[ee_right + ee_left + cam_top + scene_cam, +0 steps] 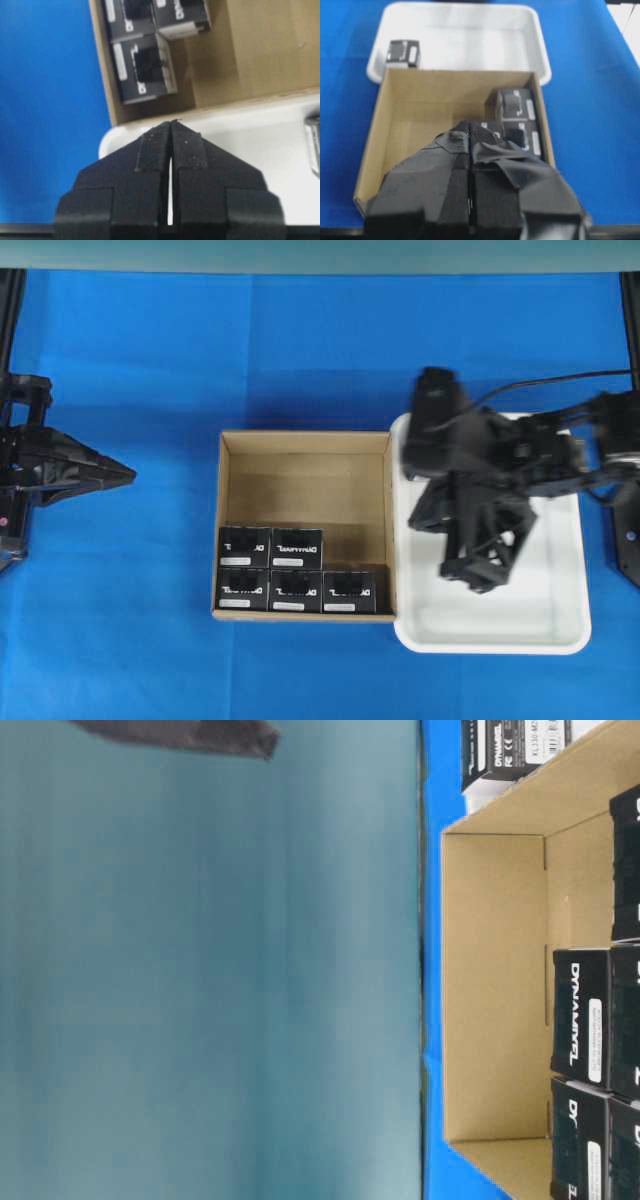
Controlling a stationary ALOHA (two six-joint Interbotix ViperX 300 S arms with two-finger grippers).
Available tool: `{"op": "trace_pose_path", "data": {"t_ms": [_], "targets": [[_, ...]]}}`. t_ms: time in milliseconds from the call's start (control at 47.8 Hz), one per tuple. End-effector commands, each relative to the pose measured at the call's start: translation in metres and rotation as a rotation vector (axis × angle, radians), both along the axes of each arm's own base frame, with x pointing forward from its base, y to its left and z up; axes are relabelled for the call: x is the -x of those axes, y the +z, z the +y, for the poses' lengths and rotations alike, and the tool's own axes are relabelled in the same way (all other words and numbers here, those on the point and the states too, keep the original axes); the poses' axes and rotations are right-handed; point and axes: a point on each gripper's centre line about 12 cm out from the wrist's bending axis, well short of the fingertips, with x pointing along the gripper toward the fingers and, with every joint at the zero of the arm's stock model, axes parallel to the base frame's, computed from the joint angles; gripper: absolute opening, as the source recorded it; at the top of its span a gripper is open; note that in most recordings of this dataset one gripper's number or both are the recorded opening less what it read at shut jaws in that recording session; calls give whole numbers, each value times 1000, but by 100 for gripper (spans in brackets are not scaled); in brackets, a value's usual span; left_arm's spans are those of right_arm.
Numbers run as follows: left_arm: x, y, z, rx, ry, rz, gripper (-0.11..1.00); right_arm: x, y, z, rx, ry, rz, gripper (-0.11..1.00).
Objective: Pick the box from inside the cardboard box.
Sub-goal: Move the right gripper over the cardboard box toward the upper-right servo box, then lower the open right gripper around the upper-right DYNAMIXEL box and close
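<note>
Centrally on the blue surface (140, 660) sits the cardboard box (305, 445), with five black boxes counted inside it from overhead: two in a row, (245, 545) and (297, 546), and three more against the near wall, (244, 590), (296, 590) and (349, 591). They fill the near-left part of the carton; the far half is bare cardboard. Touching the carton's right wall is one white tray (500, 635). A sixth black box (403, 53) lies in a corner of that tray in the left wrist view; overhead it is hidden, probably under the right arm.

Both grippers are empty. The right gripper (171, 131) has its fingers pressed together and hangs above the tray, its tip over the tray's rim by the carton. The left gripper (469, 131) also has its fingers pressed together; it is near the left edge of the surface, well apart from the carton.
</note>
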Motion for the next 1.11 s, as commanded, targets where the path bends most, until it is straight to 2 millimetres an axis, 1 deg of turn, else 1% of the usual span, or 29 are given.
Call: {"op": "trace_pose_path", "data": {"t_ms": [0,188,293,397,544,627,711,732,836,878,1004,1087], "targets": [[-3,10,0,-1,2,-23,-6,-14,-3,0,11,30,63,-1],[-2,12,0,0,2,-29,-6,-33,-26,2,30,94,216,-1],[-2,12,-1,2,-4,-29,-6,-45,-37,2,34,105,252,-1],[-3,11,-4,5,-15,-18,-6,-54,-43,3,39,121,262,0],[-1,10,-6,52,-15,14,-6,-61,-53,1,43,135,293,2],[0,8,-6,71,-8,39,-6,-64,-58,-2,45,142,308,5],[3,7,-6,72,-8,59,-6,-68,-60,-6,54,156,303,9],[4,7,-6,72,-8,60,-6,-69,-60,-7,56,160,300,12],[6,7,-6,69,-8,68,-6,-72,-60,-12,64,173,291,30],[8,8,-6,67,-8,66,-6,-73,-62,-14,66,176,294,41],[12,10,-5,69,-7,66,-6,-78,-65,-22,67,162,288,78],[13,9,-5,68,-7,72,-6,-84,-65,-28,68,148,275,96]]}}
